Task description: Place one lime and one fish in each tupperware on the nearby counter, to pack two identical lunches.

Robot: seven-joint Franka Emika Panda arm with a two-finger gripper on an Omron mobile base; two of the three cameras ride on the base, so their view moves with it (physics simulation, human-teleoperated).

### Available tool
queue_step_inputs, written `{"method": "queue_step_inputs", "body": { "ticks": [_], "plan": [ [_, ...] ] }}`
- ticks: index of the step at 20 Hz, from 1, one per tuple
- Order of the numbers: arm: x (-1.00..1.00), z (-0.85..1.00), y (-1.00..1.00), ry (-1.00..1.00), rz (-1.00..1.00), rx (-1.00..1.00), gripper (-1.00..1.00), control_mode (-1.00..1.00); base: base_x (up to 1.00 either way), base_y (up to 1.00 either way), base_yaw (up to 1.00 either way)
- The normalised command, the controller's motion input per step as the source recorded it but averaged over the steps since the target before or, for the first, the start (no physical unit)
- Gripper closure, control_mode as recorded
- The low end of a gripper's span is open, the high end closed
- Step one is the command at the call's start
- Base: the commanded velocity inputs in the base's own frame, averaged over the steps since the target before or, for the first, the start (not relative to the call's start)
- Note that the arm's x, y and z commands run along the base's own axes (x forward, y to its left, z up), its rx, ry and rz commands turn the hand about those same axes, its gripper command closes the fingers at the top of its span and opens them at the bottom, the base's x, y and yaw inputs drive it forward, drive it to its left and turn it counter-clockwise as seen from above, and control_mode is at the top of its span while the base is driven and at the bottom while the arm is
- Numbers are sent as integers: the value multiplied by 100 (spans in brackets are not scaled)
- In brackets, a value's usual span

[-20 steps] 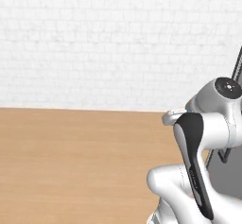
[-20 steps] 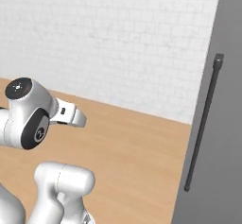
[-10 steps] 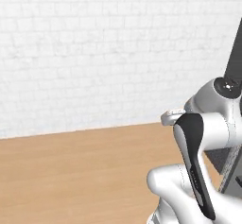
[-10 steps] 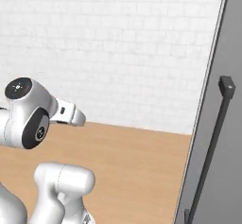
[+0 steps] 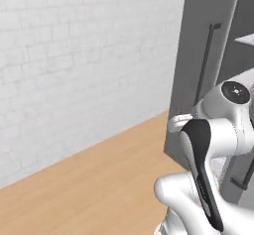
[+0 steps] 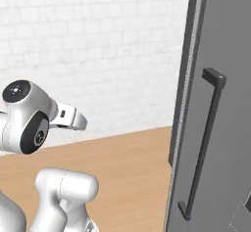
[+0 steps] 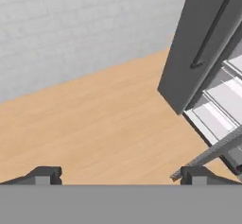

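Your gripper (image 7: pixel 118 176) is sitting fully spread with nothing between the fingertips (image 7: pixel 47 175), hanging over bare tan wood floor (image 7: pixel 94 119). None of the task's things can be placed from these views, so you're not getting a location on lime, fish or tupperware right now. In the hand view a tall dark grey door (image 7: pixel 203 43) with a long black handle (image 7: pixel 212 29) is standing shut at the right, with pale shelves (image 7: pixel 222 100) showing behind its edge. The right base view is showing the other, open door (image 6: pixel 220 128) close in, handle (image 6: pixel 203 143) running vertical. A white brick wall (image 5: pixel 74 65) is running behind the floor.
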Motion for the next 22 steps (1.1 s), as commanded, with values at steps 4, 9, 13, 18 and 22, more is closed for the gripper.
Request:
{"method": "queue_step_inputs", "body": {
  "ticks": [4,9,13,18,22],
  "plan": [
    [0,0,0,0,0,0,-100,100,45,42,-79],
    [0,0,0,0,0,0,-100,100,58,68,-68],
    [0,0,0,0,0,0,-100,100,61,69,-67],
    [0,0,0,0,0,0,-100,100,67,61,-71],
    [0,0,0,0,0,0,-100,100,66,56,-71]
  ]
}}
